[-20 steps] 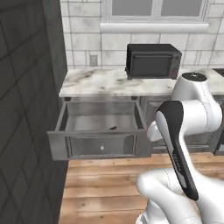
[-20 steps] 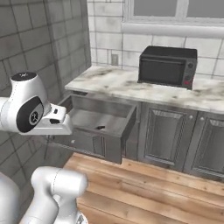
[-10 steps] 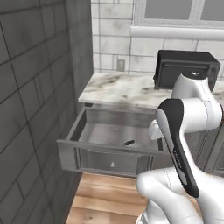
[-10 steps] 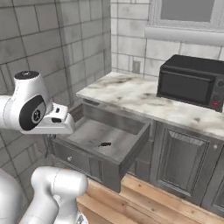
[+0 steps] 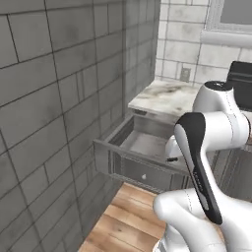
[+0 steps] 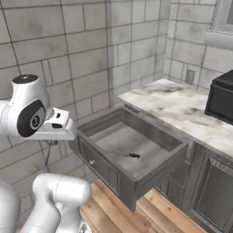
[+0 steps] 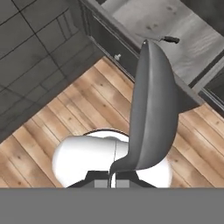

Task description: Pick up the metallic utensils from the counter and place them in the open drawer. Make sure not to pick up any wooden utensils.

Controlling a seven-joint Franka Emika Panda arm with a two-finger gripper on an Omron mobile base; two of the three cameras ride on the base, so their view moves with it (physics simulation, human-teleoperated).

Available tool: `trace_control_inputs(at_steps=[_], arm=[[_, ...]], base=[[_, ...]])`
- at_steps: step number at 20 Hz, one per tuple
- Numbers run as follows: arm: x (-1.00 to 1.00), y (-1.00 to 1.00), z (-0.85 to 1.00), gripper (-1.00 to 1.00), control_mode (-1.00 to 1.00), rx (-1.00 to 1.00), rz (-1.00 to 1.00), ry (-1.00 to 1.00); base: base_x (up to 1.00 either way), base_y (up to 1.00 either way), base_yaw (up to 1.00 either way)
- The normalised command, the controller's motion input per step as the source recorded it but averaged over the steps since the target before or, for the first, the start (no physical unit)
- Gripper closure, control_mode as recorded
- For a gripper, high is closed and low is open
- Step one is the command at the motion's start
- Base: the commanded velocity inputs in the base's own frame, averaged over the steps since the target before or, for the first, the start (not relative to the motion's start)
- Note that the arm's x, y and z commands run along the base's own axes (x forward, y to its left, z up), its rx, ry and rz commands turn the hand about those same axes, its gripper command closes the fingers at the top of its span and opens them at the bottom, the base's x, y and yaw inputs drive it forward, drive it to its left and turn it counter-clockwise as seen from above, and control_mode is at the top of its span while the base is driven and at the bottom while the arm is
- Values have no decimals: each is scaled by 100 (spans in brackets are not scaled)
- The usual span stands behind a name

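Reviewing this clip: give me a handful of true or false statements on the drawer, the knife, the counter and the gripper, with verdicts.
1. The open drawer is pulled out. True.
2. A knife lies inside that drawer. True.
3. The knife's handle is orange wood. False: it is black.
4. The counter is dark wood. False: it is white marble with grey veining.
5. The gripper grips the knife. False: it is shut and nowhere near the knife.

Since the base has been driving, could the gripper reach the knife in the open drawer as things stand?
Probably not yet: the shut gripper points down at the floor, while the knife lies uncovered in the open drawer.
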Motion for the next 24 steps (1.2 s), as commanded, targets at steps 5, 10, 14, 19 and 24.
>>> trace_control_inputs(at_steps=[5, 10, 14, 19, 24], arm=[[0, 0, 0, 100, 100, 0, 0, 0], [0, 0, 0, 100, 100, 0, 0, 0], [0, 0, 0, 100, 100, 0, 0, 0], [0, 0, 0, 100, 100, 0, 0, 0], [0, 0, 0, 100, 100, 0, 0, 0]], base=[[-2, -83, 56], [-9, -98, 51], [-63, -91, 50], [-61, -86, 45], [10, -96, 39]])
